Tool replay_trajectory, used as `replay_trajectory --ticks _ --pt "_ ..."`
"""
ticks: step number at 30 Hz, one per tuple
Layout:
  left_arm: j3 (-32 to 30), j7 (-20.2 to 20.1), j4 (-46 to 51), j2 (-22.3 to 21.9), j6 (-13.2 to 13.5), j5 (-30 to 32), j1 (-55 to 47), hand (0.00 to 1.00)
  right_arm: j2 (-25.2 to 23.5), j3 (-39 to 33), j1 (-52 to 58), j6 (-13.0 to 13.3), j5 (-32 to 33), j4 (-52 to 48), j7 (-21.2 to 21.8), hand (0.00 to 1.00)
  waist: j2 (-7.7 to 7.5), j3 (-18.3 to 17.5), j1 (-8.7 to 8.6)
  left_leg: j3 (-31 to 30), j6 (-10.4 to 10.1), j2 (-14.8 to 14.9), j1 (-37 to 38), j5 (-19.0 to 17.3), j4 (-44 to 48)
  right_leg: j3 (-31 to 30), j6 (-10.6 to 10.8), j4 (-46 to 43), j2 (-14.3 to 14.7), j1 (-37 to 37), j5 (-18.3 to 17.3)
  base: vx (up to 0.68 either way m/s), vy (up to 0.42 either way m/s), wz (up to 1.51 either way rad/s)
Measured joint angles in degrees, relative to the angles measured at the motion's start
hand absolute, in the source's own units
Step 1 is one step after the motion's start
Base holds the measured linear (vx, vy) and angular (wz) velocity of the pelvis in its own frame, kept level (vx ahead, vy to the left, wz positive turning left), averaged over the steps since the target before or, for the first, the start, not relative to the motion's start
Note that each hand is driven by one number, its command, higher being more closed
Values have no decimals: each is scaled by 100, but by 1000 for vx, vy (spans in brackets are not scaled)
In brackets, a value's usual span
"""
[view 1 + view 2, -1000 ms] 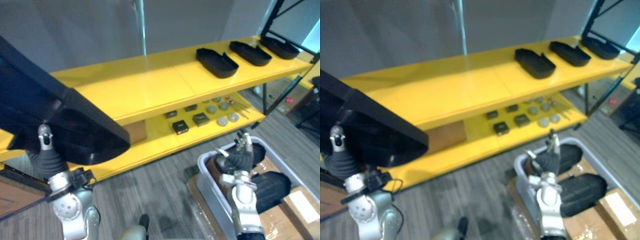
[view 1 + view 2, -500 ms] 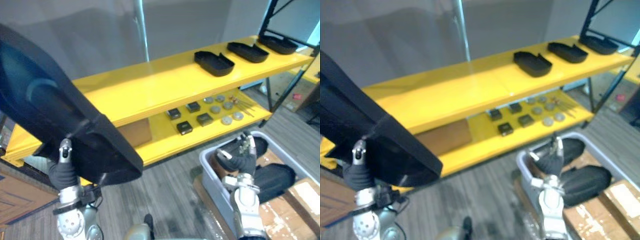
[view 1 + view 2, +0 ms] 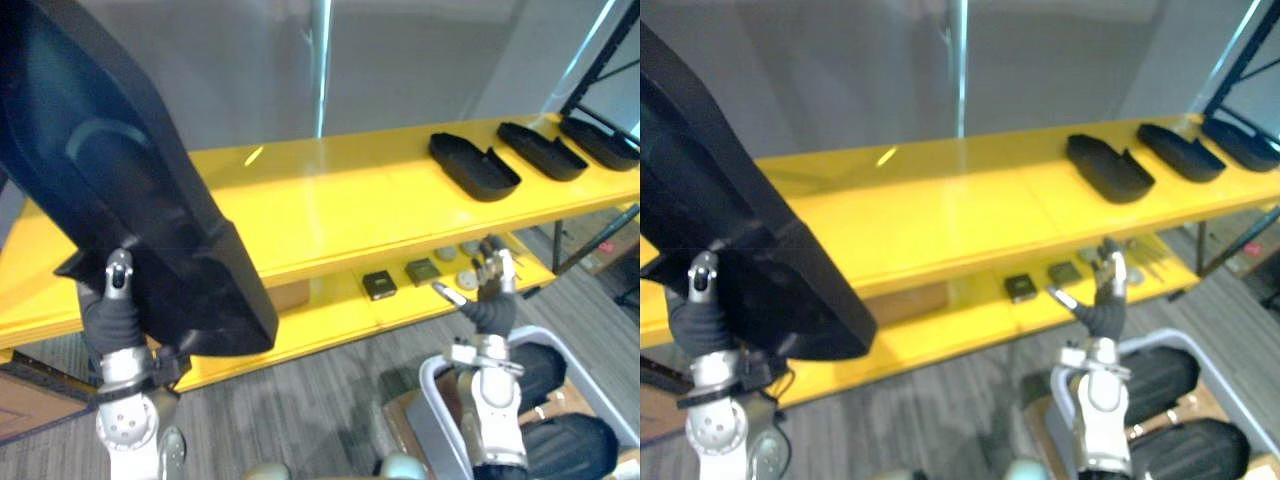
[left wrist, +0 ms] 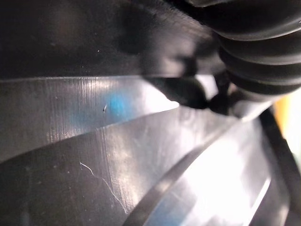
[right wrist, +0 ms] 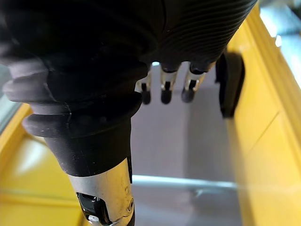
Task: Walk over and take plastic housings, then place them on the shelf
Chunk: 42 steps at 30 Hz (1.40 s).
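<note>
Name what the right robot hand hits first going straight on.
Probably the grey wall behind the yellow shelf; the right robot hand points past its edge, though depth is unclear.

Two silver-grey jointed arms, dark ribbed wrist covers, right robot hand with silver, dark-tipped fingers

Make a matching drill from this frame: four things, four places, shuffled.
Things:
1. big black housing
2. row of three black housings
3. small dark boxes
4. grey bin

Places:
A. lower shelf
B. held up by the left hand
C. low on the right, in front of the shelves
D. right end of the top shelf

Pairs: 1-B, 2-D, 3-A, 4-C
</note>
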<state>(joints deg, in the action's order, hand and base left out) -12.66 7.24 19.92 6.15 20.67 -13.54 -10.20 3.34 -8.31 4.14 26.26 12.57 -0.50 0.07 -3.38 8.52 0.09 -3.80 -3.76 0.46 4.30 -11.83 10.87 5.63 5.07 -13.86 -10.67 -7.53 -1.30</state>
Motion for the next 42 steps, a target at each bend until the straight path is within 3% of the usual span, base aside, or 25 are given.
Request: replay_trajectory --ticks 1,2,3,4,7,11,14,19,21,23,26,28,33,36,42 --pt "57 18 -83 -252 -8 2 -94 100 144 -12 -6 5 16 -55 81 0 223 17 15 -151 -105 218 -42 -179 126 240 116 12 144 161 34 246 -330 68" --pt "88 11 -77 -353 -12 6 -199 100 205 -14 -3 6 17 -103 115 0 337 12 28 -163 -151 342 -57 -211 154 335 77 177 241 285 7 260 -291 78" --pt "112 -56 -74 -576 -12 5 -417 100 365 -44 -6 7 14 -168 112 0 573 2 70 -51 -233 624 -63 -199 135 653 -8 528 434 554 64 295 -287 75" --pt "114 -120 -72 -661 -13 18 -450 100 414 -111 -4 7 1 -191 70 0 664 -40 54 228 -311 739 -89 -104 61 855 -46 675 467 713 66 227 -195 87" --pt "193 -375 51 -677 24 103 -425 100 467 -420 -46 87 -90 -471 -363 0 704 -72 66 1255 -302 872 -65 249 -205 1316 -87 842 430 982 43 145 -98 86" --pt "277 -643 118 -638 37 105 -371 100 448 -497 -43 268 -341 -838 -733 0 640 -81 73 1352 -270 761 190 409 -520 1337 -85 913 352 1175 43 81 32 23" --pt "364 -703 114 -453 -53 104 -116 100 276 -564 -7 266 -451 -1032 -962 0 443 -177 31 1407 -269 685 183 410 -569 1290 -58 1062 310 1173 60 25 37 -9" --pt "617 -802 -99 12 -541 334 369 100 103 -694 262 249 -443 -1063 -1119 0 428 -199 -151 1784 -268 655 473 410 -755 966 14 1186 326 1220 106 -15 17 -34" --pt "747 -806 -542 266 -902 433 843 100 87 -732 465 242 -448 -1072 -1093 0 486 -227 -277 1958 -268 668 485 410 -837 802 28 1232 369 1142 153 -58 -7 -36" --pt "900 -765 -1463 618 -1435 497 1611 100 85 -755 654 222 -438 -1130 -944 0 560 -210 -459 2228 -270 688 575 408 -865 546 4 1363 459 1097 285 -62 -8 -54" --pt "892 -697 -2381 945 -1756 473 2262 100 88 -767 780 208 -409 -1281 -756 0 626 -175 -633 2441 -271 689 569 407 -873 342 -13 1392 521 996 366 -69 -13 -50" --pt "890 -569 -3503 1434 -2011 430 3034 100 102 -769 938 46 -256 -1285 -501 0 654 -158 -840 2680 -273 689 580 409 -875 74 -23 1400 582 853 448 -70 -23 -50" --pt "924 -432 -5213 2079 -2444 -74 4321 100 303 -695 1344 -201 -102 -1105 -2 0 770 -100 -1172 3059 -275 687 649 412 -881 -294 -16 1458 592 708 558 -40 -8 -42" --pt "1173 -316 -5963 2543 -2908 -443 5016 100 413 -371 1624 -342 -146 -699 312 0 841 -85 -1372 3256 -271 686 661 415 -886 -469 -22 1450 628 630 571 -30 -14 -28" --pt "1216 -16 -6694 2727 -3646 -915 5418 100 499 -88 1937 -634 -213 -571 525 0 939 -18 -1611 3445 -250 682 662 475 -868 -649 -35 1424 666 528 577 -27 -23 -14"
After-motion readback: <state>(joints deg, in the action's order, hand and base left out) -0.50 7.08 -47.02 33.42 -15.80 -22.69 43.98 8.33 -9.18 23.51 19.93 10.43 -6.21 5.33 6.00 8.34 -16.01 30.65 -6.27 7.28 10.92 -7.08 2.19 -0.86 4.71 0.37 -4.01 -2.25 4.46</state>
